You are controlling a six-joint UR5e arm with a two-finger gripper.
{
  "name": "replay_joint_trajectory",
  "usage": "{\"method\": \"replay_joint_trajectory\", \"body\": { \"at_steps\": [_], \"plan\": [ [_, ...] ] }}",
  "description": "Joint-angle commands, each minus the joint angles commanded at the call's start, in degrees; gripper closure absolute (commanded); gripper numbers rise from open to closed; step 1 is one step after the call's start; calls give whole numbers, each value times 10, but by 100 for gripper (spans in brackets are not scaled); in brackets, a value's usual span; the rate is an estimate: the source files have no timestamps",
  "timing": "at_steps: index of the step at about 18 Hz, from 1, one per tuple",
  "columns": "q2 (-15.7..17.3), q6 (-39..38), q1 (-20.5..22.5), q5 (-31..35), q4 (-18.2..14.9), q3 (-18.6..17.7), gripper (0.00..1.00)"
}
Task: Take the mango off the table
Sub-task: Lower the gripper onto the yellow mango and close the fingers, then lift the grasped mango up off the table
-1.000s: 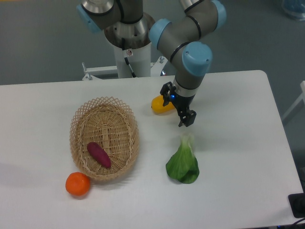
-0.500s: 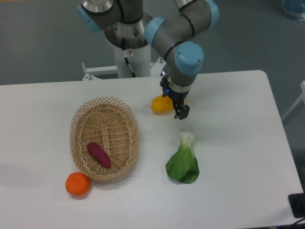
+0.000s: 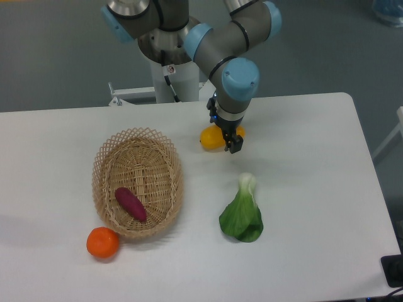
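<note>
Partly hidden | mango (image 3: 211,138) glossy yellow-orange | table (image 3: 315,157) white

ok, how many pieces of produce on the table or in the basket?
4: mango under the gripper, sweet potato in the basket, orange beside the basket, leafy green.

The arm (image 3: 217,47) is grey metal tubing with pale blue joint caps. Its gripper (image 3: 232,139) is black (a small blue light glows above it), and a dark cable runs down the white base column (image 3: 169,82).
</note>
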Motion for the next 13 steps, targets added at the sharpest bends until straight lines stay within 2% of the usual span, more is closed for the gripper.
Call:
{"method": "replay_joint_trajectory", "body": {
  "at_steps": [1, 2, 13],
  "plan": [
    [0, 3, 0, 0, 20, -19, 0],
    [0, 2, 0, 0, 26, -23, 0],
    [-3, -6, -1, 0, 30, -25, 0]
  ]
}}
